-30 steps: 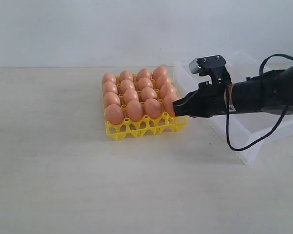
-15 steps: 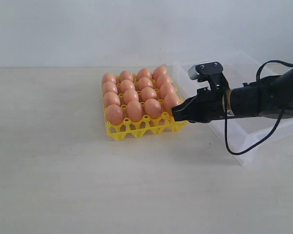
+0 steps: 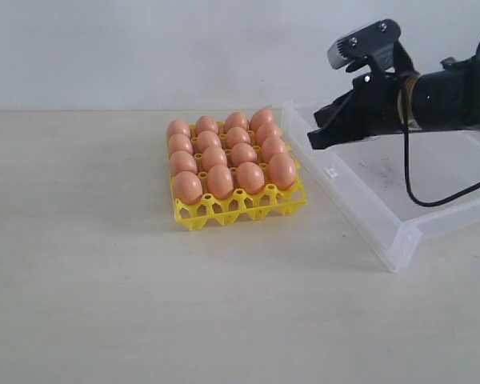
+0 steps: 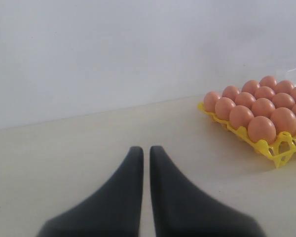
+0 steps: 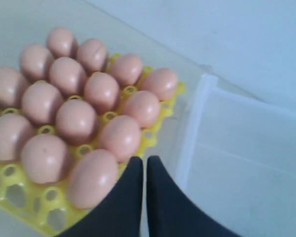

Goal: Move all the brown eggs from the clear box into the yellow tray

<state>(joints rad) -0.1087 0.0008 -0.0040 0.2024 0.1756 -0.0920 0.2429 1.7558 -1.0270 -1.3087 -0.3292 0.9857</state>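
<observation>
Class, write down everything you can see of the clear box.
The clear box is a shallow rectangular container of transparent plastic with low walls. Its floor is faintly smudged and looks bare where visible. It lies flat on the pale table, close beside the yellow tray. The shut right gripper hangs above its edge.

Eggs (image 3: pixel 224 156): smooth shells, matt, with a faint soft sheen on top.
Tray (image 3: pixel 224 212): yellow moulded plastic, smooth, slightly glossy.
Box (image 3: pixel 352 200): clear plastic, glossy at the rim; floor faintly smudged and speckled.
Table (image 3: pixel 104 304): pale, matt, faintly streaked; material not to be told.
Left gripper (image 4: pixel 146 150), right gripper (image 5: pixel 144 160): black fingers, smooth, matt, plastic or rubber by the look.
Camera housing (image 3: pixel 364 42): grey, smooth, dull metal or plastic.
Wall (image 3: pixel 144 48): plain, matt, pale.
</observation>
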